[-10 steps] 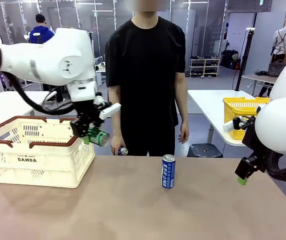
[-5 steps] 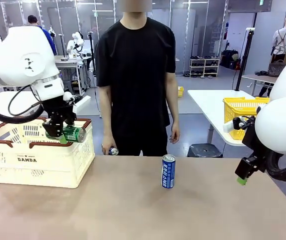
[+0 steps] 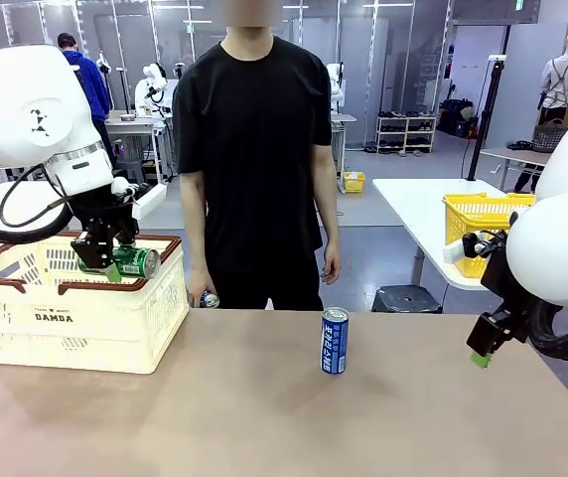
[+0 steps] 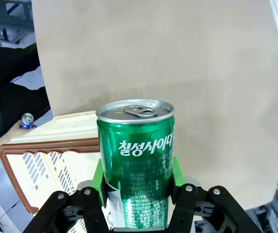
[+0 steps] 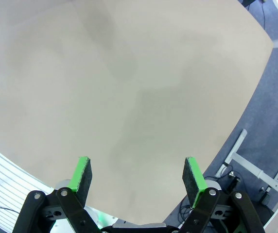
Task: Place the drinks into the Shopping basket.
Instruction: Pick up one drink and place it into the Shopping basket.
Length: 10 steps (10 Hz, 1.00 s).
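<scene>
One tan table [image 3: 264, 417] has one person [image 3: 254, 149] in black at its far side and one cream Shopping basket [image 3: 66, 318] on its left end. Above the basket's right end the left fingers [image 4: 98, 180] clamp one green can [image 3: 137, 262] lying sideways, while the right fingers [image 5: 83, 171] stand wide apart, nothing between them, over the table's right end. There are three cans in all: one slim blue can [image 3: 335, 341] stands upright mid-table, well apart from the basket, and one small can [image 3: 208, 299] sits in the person's hand.

The base of the green can [image 4: 135, 145] is hidden by the left claw [image 4: 136, 178]. The Shopping basket [image 3: 85, 333] is cut by the left edge, and the person's can [image 3: 208, 299] is too small to be read.
</scene>
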Motion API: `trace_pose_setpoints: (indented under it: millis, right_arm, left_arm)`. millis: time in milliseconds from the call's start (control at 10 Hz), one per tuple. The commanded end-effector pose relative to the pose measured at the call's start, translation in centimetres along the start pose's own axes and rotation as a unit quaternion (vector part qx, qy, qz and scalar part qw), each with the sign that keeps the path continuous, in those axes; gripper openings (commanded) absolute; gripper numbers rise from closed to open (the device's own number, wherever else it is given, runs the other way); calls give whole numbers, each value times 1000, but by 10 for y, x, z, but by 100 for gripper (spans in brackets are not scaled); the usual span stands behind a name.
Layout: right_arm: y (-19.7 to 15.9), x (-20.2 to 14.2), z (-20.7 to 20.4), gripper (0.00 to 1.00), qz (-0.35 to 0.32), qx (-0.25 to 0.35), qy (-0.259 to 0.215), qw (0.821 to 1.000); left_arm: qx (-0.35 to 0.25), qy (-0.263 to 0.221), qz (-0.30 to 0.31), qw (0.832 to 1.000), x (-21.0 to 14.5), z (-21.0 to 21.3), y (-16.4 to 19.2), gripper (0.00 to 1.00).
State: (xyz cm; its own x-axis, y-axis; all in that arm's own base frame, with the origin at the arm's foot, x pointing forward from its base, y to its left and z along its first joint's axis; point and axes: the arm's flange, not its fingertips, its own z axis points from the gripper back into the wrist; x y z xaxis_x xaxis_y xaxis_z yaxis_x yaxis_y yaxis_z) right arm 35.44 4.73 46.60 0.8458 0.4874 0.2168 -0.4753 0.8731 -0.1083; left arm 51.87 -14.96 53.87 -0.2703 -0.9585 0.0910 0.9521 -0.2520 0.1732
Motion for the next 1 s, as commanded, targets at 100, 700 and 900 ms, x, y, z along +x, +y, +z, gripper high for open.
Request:
trace_pose_setpoints:
  millis: [100, 700, 900]
  right_arm:
    - [1, -1, 1, 94, 1, 1, 0, 1000]
    - [1, -1, 1, 94, 1, 1, 0, 1000]
    - [1, -1, 1, 94, 1, 1, 0, 1000]
  left_arm:
    - [4, 0, -2, 1000, 3, 1, 1, 0]
    - [2, -6, 13, 1000, -13, 0, 13, 58]
    - [11, 2, 52, 999, -50, 1, 38, 58]
